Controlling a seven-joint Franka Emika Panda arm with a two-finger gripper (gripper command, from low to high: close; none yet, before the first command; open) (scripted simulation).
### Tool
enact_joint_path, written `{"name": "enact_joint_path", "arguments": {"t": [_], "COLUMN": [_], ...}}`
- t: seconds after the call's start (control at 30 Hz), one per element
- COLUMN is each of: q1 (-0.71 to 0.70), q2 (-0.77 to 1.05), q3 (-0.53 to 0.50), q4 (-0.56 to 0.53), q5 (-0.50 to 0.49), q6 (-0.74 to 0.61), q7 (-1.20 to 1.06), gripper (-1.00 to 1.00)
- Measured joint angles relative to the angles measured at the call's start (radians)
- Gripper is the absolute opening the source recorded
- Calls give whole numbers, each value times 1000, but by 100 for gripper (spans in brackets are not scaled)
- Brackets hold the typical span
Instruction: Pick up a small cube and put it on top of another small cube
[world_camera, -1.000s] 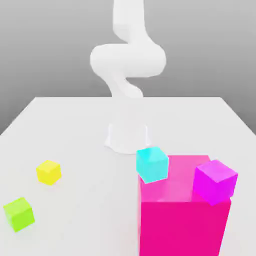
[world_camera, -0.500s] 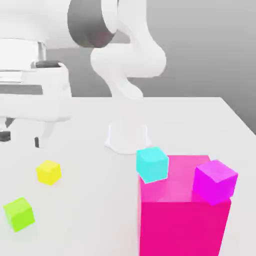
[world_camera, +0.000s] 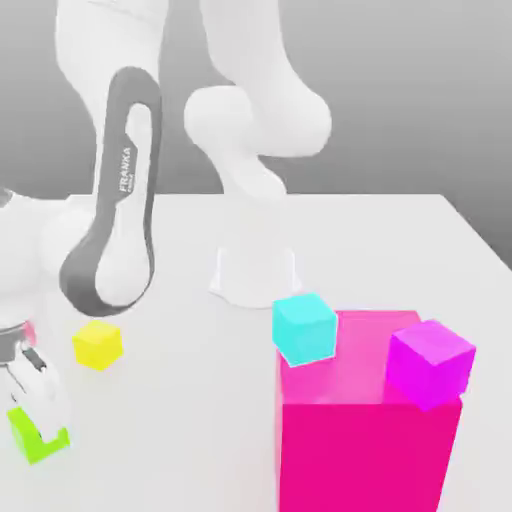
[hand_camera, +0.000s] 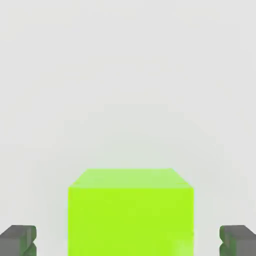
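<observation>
Gripper (hand_camera: 128, 245) wide, fingers either side of green cube (hand_camera: 131, 220), gap visible both sides, nothing gripped. Exterior view: it is down at the green cube, on the bench (world_camera: 190, 440) at that view's left. Straddling with faces squared to the fingers looks meant for an even squeeze; closing is likely next. Yellow cube (world_camera: 98, 345) near, on bench, apart from green; possible stacking target, can't tell which. Cyan cube (world_camera: 305, 329) and purple cube (world_camera: 431, 364) well apart, at the big pink block (world_camera: 365, 450). Yellow looks clear enough of the gripper not to risk a bump on lifting.
</observation>
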Motion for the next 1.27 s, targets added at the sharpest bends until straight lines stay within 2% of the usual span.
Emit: {"name": "enact_joint_path", "arguments": {"t": [0.2, 0.37, 0.7, 1.0, 1.13, 1.17, 1.27], "q1": [1, 57, 250, 562, 579, 578, 567], "q2": [-4, -161, -330, -483, -453, -444, -444], "q3": [-2, -71, 155, 308, 302, 301, 301], "q4": [-1, -31, 131, 321, 264, 250, 250], "q5": [-4, -112, -223, -283, -296, -297, -297], "q6": [-3, -126, -447, -785, -697, -674, -674], "q7": [3, 74, -264, -676, -719, -720, -720], "gripper": [-100, -100, -100, -100, -100, 100, 100]}}
